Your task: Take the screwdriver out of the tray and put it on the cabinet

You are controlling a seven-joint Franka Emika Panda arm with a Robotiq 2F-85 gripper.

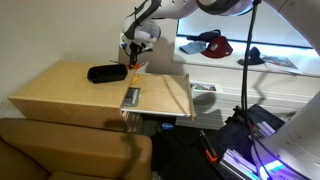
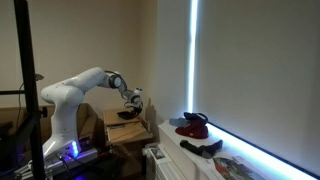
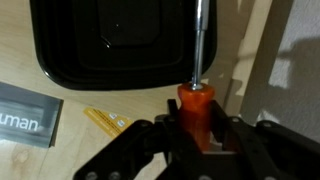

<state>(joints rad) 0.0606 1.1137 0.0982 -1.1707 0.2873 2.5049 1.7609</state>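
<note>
My gripper (image 3: 196,125) is shut on the orange-red handle of the screwdriver (image 3: 195,105); its thin metal shaft points away over the right edge of the black tray (image 3: 110,45). In an exterior view the gripper (image 1: 133,62) hangs just right of the tray (image 1: 104,74), above the light tan cabinet top (image 1: 70,95), with the orange handle (image 1: 134,63) between the fingers. In an exterior view the arm reaches to the gripper (image 2: 131,103) over the cabinet (image 2: 120,128); the tray shows as a dark shape (image 2: 126,114).
A grey-green booklet (image 1: 131,97) lies on the cabinet near its right part; it also shows in the wrist view (image 3: 25,115). A small yellow strip lies beside it. A brown couch (image 1: 60,150) stands in front. A red cap (image 1: 210,45) sits on the window ledge.
</note>
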